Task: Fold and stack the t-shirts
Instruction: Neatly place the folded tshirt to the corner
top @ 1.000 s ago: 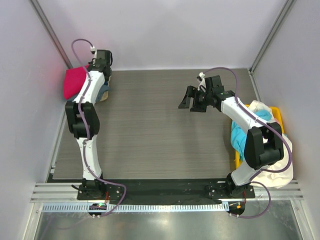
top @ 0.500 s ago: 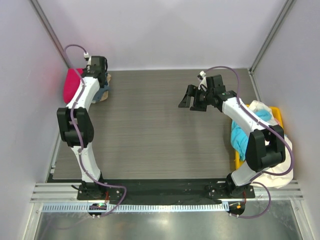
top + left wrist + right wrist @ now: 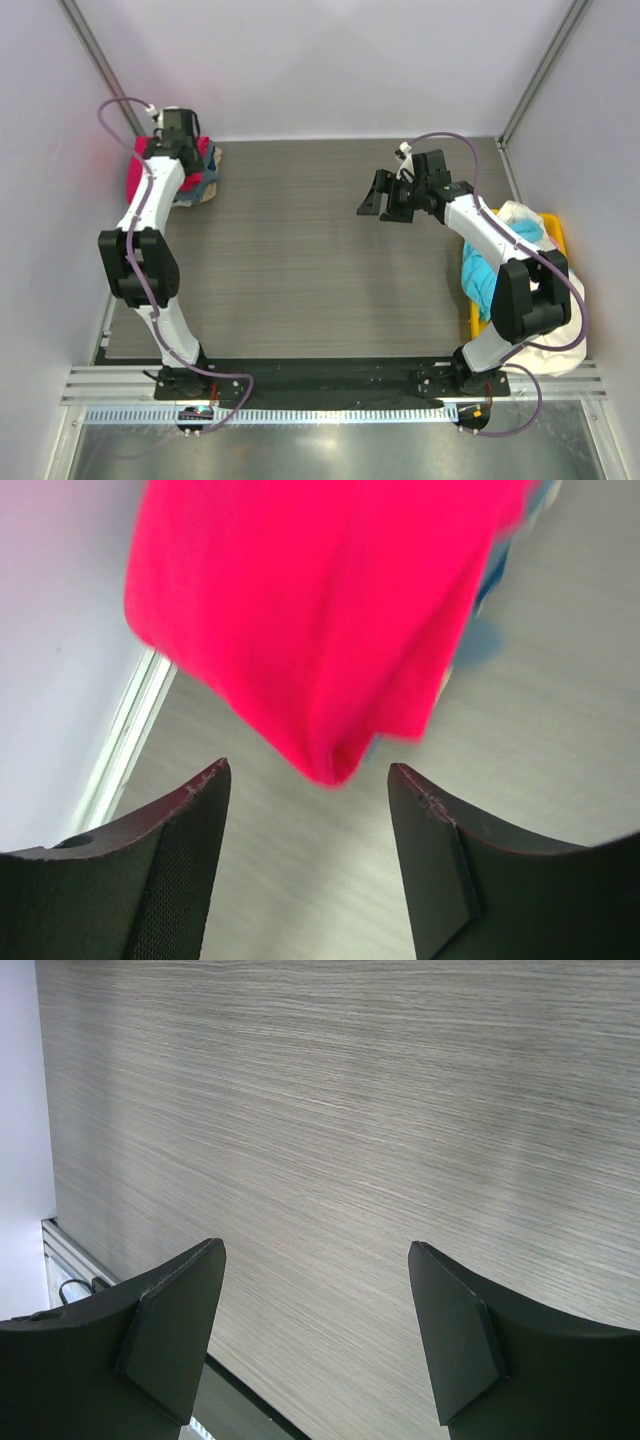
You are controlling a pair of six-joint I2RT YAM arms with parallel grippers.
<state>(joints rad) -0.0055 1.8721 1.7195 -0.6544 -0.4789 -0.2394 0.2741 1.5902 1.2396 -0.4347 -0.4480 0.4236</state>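
The bright red-pink t-shirt (image 3: 133, 172) lies in the far left corner, over a slate blue-grey one (image 3: 205, 184) and a tan one (image 3: 211, 194). My left gripper (image 3: 180, 148) hovers over this pile. In the left wrist view its jaws (image 3: 308, 780) stand open and apart from the red-pink cloth (image 3: 320, 610), whose lower corner ends just beyond the fingertips. My right gripper (image 3: 373, 200) hangs open over the table's middle right, with only bare table between its fingers (image 3: 315, 1255). A cyan t-shirt (image 3: 480, 276) and a cream-white one (image 3: 520, 214) lie in the bin at the right.
A yellow plastic bin (image 3: 556, 234) stands at the table's right edge, with white cloth (image 3: 570, 335) spilling over its near side. Walls close in the back and both sides. The grey wood-grain table (image 3: 300, 250) stretches between the two arms.
My left gripper has opened and let go of the red-pink t-shirt, which now drapes over the pile. The left arm has swung left. The right arm has not moved.
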